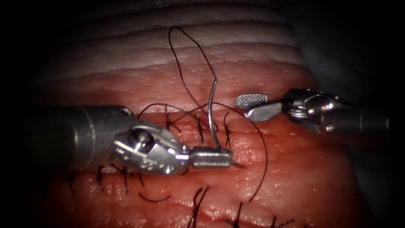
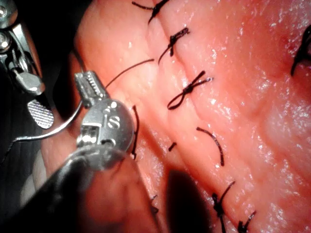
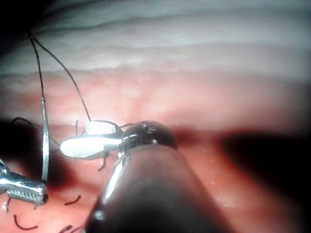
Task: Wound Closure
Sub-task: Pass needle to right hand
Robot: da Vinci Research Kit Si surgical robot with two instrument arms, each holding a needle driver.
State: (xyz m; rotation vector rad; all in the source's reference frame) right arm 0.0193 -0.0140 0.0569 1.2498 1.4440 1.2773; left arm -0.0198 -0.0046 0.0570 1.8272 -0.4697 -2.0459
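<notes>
My left tool point(image 1: 228, 158) lies over the tissue point(image 1: 295, 169), jaws shut on the curved needle point(image 1: 212, 114) close to its pointed end. The point sticks out just past the jaws, and the needle is free of the tissue. Its body rises away from the tissue to the thread end. Dark thread point(image 1: 185, 46) loops up from there and falls back to the stitched cut point(image 1: 198, 126). Another bight point(image 1: 265, 156) curves down on the right. My right tool point(image 1: 244, 107) hovers right of the needle, open and holding nothing. The left wrist view shows the needle point(image 2: 53, 131) and left tool point(image 2: 87, 80).
Several dark stitches point(image 1: 228, 131) cross the cut, with more stitches point(image 1: 124, 173) under the left tool and at the lower edge point(image 1: 196, 204). Cut thread ends point(image 1: 154, 199) lie on the red, wet tissue. Pale skin folds point(image 1: 190, 38) lie behind.
</notes>
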